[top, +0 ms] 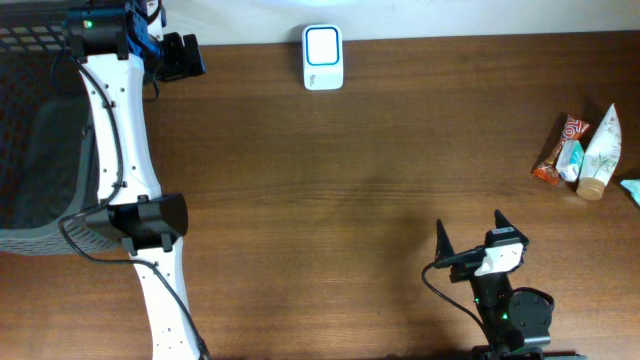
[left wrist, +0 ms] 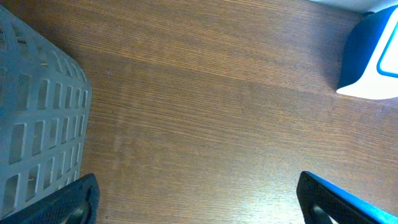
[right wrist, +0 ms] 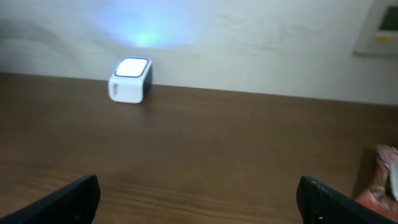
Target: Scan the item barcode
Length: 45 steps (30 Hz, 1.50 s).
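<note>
Wooden table, one white scanner, one grey basket, one tube

The left white-shelled arm had black joint housings, thin black cables and a blue light. The right arm was mostly black, with a white wrist block and pointed black fingers.

Nothing you can actually read here. Scanner: faint dark marks on its side, too blurred to make out. Snack wrapper and tube at the desk's edge: printing present, lettering too small to read.
</note>
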Available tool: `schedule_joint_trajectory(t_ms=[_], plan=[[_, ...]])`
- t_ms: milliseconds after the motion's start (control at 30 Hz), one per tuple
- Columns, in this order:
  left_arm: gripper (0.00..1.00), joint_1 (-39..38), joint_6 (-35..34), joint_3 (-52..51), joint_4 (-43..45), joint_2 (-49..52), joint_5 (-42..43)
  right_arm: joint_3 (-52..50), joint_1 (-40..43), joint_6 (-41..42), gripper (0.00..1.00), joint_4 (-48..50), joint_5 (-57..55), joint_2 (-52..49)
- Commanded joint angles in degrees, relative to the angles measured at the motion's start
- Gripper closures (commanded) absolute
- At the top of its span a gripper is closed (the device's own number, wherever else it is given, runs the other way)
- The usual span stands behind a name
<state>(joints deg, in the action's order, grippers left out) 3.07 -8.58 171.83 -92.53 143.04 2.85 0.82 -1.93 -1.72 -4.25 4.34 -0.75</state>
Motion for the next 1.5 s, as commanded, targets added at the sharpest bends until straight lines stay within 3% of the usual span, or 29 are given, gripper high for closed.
schedule_joint_trajectory(t_ms=[0, 200, 1167, 1267, 1467], plan=[[0.01, 0.09, 0.57, -0.26, -0.04, 0.09, 0.42, -0.50, -0.24, 4.15, 0.01, -0.46, -4.85, -0.13], [0.01, 0.09, 0.57, -0.26, -0.04, 0.09, 0.42, -0.50, -0.26, 1.05, 0.01, -0.48, -4.83, -0.13], [0.01, -0.46, 0.52, -0.24, -2.64, -1.60, 2.36, -0.50, -0.26, 1.11, 0.01, -0.31, -3.96, -0.13], [0.01, -3.89, 0.55, -0.26, -0.70, -5.75, -0.50, -0.50, -0.26, 1.11, 0.01, -0.31, -3.96, -0.13], [0.01, -13.64, 0.55, -4.98, 1.60, -16.68, -16.65, -0.50, -0.26, 1.11, 0.01, -0.31, -3.96, -0.13]])
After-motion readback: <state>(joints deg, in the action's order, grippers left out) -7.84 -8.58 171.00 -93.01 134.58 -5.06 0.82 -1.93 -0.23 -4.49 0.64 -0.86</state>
